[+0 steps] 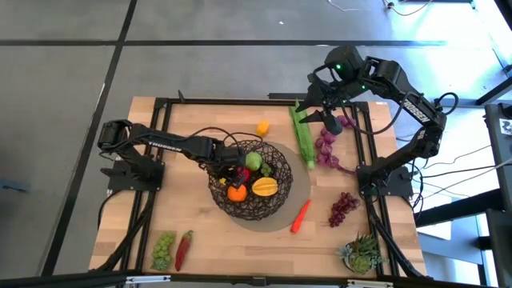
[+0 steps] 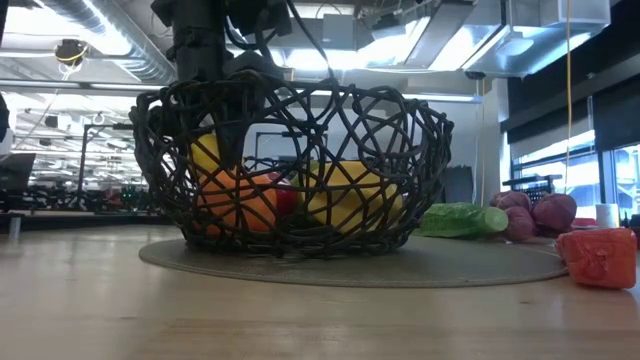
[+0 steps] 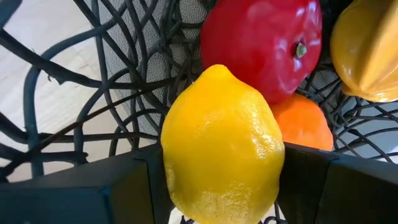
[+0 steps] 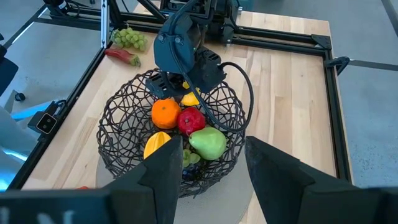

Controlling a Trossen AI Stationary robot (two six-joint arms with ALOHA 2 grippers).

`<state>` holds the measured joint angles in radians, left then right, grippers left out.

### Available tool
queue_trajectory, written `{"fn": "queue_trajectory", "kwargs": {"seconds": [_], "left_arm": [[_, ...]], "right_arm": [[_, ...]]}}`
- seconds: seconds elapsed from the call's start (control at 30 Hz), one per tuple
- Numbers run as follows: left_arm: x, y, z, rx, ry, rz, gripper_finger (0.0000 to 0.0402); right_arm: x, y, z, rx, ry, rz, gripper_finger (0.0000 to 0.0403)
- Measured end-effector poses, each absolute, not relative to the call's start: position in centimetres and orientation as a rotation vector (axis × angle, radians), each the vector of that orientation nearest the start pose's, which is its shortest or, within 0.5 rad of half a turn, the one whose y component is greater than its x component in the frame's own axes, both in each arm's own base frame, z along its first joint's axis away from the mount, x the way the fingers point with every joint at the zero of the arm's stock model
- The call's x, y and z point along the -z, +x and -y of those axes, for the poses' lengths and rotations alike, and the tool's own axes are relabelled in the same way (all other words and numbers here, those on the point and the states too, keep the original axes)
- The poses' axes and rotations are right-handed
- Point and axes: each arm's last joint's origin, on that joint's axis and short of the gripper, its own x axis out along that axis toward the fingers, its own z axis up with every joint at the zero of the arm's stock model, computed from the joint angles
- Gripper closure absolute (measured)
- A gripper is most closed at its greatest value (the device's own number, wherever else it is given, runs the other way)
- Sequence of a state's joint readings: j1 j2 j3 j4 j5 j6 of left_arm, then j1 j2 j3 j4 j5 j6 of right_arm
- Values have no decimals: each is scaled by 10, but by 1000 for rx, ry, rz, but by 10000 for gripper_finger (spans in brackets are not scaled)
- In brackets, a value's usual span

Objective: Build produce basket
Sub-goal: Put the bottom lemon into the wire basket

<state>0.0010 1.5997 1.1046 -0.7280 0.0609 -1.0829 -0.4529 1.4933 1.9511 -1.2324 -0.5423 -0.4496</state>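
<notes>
The dark wire basket point(image 1: 272, 198) stands on a grey round mat at the table's middle. Inside lie an orange point(image 4: 165, 114), a red apple point(image 4: 191, 121), a green fruit point(image 4: 208, 143) and a yellow ribbed fruit point(image 4: 155, 145). My left gripper point(image 1: 231, 171) reaches down into the basket's left half, shut on a yellow lemon point(image 3: 221, 143). My right gripper point(image 4: 208, 171) hangs high over the table's far right, open, with nothing between its fingers. My left gripper pinches the lemon between its two fingers, one finger point(image 3: 127, 186) on each side of the lemon's wide middle point(image 3: 180, 174). The fingers come steeply from above, slanting in from the table's left. The lemon sits inside the basket over the orange; whether it rests on anything I cannot tell.
On the table lie a small orange-yellow fruit point(image 1: 262, 126), a long green stalk point(image 1: 302, 136), purple produce point(image 1: 326, 149), purple grapes point(image 1: 344, 206), a carrot point(image 1: 300, 216), green grapes point(image 1: 164, 248) and a red chilli point(image 1: 184, 250). A spiky succulent point(image 1: 362, 254) stands at the near right corner.
</notes>
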Motion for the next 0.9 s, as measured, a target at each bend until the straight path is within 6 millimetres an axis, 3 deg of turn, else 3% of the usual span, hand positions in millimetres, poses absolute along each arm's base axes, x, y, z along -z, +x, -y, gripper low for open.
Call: {"fn": "queue_trajectory", "kwargs": {"seconds": [0.33,0.63,0.9], "left_arm": [[-213,305,1,-602,-960,-1128,205],[-213,305,1,-605,-956,-1125,151],[-218,303,0,-601,-920,-1099,148]], "right_arm": [[-464,239,100,-233,-62,-641,226],[-464,239,100,-233,-62,-641,226],[-464,239,100,-233,-62,-641,226]]}}
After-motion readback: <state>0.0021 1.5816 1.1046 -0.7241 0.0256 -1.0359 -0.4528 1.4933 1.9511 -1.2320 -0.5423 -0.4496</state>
